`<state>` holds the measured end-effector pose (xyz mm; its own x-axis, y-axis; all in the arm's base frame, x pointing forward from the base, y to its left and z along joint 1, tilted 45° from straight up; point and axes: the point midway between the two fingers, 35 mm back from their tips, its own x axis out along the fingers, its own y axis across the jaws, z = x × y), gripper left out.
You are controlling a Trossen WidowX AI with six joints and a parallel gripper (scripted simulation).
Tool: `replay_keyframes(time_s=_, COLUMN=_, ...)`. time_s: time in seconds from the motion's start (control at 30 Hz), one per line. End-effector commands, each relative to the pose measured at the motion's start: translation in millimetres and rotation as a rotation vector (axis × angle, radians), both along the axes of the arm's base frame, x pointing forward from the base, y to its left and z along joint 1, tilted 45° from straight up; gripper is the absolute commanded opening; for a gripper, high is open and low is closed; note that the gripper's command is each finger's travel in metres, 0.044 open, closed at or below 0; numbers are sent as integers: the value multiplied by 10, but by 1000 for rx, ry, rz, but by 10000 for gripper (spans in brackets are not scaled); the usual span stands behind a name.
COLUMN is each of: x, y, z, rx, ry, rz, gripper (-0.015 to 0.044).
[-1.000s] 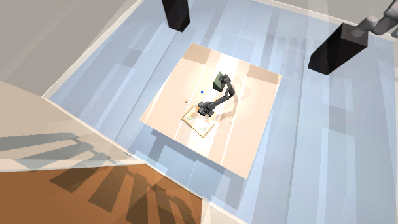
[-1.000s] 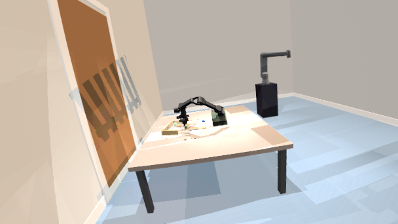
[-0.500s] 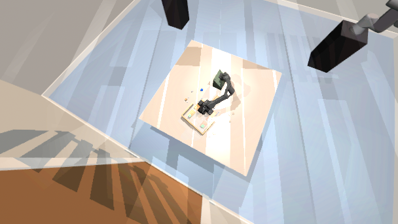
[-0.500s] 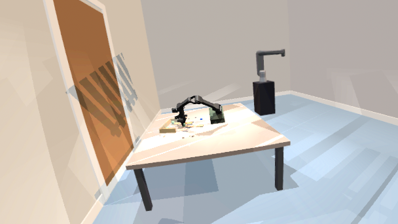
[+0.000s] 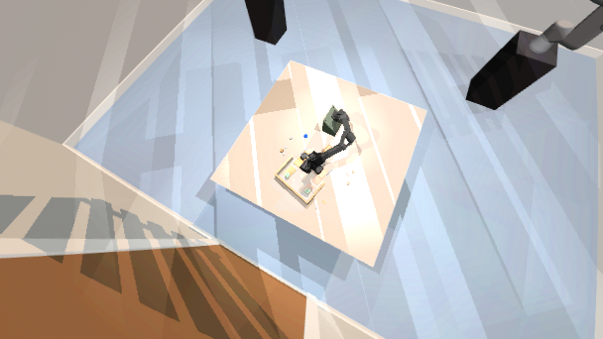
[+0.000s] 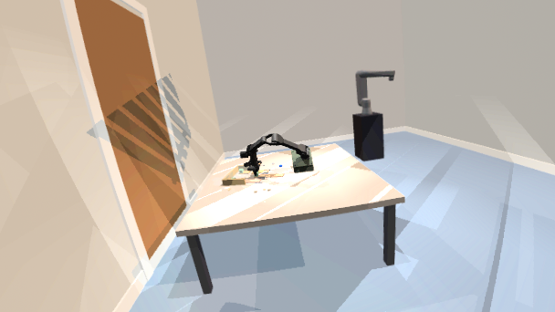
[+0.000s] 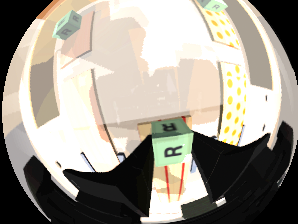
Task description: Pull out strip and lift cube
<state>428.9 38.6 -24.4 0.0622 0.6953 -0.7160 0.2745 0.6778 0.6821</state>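
In the wrist view a green cube labelled "R" [image 7: 172, 144] sits between my dark fingers on a pale strip with red lines [image 7: 170, 185]. My gripper [image 7: 169, 136] [image 5: 308, 163] [image 6: 254, 171] is low over the wooden tray [image 5: 294, 189] [image 6: 230, 182], and its fingers have closed in against the cube's sides. Two other green cubes [image 7: 67, 26] [image 7: 213, 0] lie farther off. One of them is at the end of an orange-dotted strip [image 7: 229, 76]. In the top and exterior views the held cube is hidden by the gripper.
The arm's green base block [image 5: 329, 120] [image 6: 302, 161] stands on the table [image 5: 382, 126] [image 6: 319, 193]. A small blue ball [image 5: 305, 136] [image 6: 280, 165] and tiny scattered bits lie around the tray. Black pedestals with grey robot arms stand on the floor.
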Motion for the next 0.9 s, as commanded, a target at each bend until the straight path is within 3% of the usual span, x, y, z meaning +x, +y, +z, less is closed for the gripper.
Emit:
replay_keyframes(time_s=0.0, x=1, y=0, z=1, rx=0, ry=0, rz=0, gripper=131)
replay_keyframes(time_s=0.1, x=1, y=0, z=1, rx=0, ry=0, rz=0, gripper=111)
replay_keyframes(time_s=0.27, x=-8, y=-11, z=19, rx=-18, ry=1, rz=-10, gripper=0)
replay_keyframes(time_s=0.87, x=-625, y=-293, z=253, rx=3, ry=8, rz=-1, gripper=0)
